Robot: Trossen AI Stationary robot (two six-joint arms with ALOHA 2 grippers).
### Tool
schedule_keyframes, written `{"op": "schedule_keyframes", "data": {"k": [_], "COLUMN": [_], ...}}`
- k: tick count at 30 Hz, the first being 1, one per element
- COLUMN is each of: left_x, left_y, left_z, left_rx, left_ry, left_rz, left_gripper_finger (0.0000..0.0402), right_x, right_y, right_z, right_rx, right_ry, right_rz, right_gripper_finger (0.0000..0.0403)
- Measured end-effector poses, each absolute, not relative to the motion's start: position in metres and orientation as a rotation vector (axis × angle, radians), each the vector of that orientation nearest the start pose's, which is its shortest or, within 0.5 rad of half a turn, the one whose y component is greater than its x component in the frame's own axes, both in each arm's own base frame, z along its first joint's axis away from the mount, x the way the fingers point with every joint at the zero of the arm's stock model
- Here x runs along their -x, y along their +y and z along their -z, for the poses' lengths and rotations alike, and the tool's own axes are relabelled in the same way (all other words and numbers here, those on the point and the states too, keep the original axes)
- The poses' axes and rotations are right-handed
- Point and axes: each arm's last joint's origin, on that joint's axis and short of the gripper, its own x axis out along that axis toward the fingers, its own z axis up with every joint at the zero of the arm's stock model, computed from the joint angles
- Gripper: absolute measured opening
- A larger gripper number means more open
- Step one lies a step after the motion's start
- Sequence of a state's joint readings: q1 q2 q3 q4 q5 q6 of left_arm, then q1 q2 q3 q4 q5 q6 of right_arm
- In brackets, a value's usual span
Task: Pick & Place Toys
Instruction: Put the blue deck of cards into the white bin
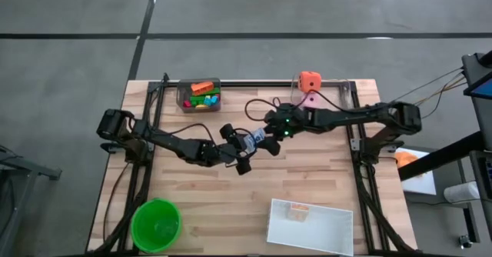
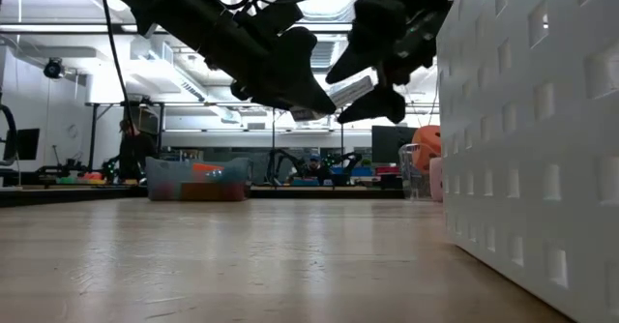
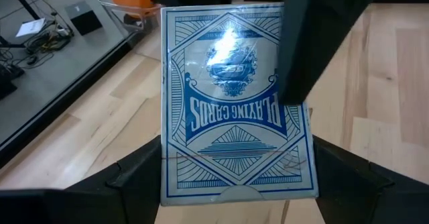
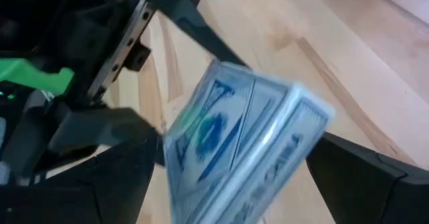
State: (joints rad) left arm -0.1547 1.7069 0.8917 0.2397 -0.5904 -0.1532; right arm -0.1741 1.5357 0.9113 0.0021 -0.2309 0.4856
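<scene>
Blue card deck (image 3: 236,110) clamped in left gripper (image 1: 244,151) mid-air, right gripper (image 1: 265,138) spread around it

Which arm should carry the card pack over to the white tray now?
Probably the right. Both grippers meet at the playing card pack above mid-table, and the white tray lies on the right arm's side; the right gripper stands open around it.

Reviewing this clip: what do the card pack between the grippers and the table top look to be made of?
Playing card pack: looks like printed cardboard in glossy clear wrap, going by the bright glare on its blue-and-white face and the sheen along its edges.
Table top: pale wood planks, matt, with visible grain and seams, probably butcher block.
</scene>
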Motion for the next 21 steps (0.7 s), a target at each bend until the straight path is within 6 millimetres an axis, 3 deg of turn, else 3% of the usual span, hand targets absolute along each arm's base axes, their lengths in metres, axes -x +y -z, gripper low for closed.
{"op": "schedule_keyframes", "data": {"k": [4,7,16,21], "left_x": [-0.343,-0.343,-0.342,-0.342], "left_y": [-0.037,-0.037,-0.036,-0.038], "left_z": [-0.178,-0.177,-0.178,-0.178], "left_rx": [-0.065,-0.067,-0.093,-0.114], "left_ry": [0.507,0.512,0.505,0.507], "left_rz": [-0.462,-0.462,-0.497,-0.494], "left_gripper_finger": [0.0300,0.0300,0.0300,0.0300], "right_x": [-0.325,-0.327,-0.326,-0.326], "right_y": [-0.051,-0.052,-0.051,-0.049], "right_z": [-0.210,-0.209,-0.217,-0.220], "right_rx": [-0.588,-0.582,-0.592,-0.572], "right_ry": [0.635,0.638,0.600,0.583], "right_rz": [0.092,0.090,0.062,0.053], "right_gripper_finger": [0.0354,0.0318,0.0098,0.0086]}}
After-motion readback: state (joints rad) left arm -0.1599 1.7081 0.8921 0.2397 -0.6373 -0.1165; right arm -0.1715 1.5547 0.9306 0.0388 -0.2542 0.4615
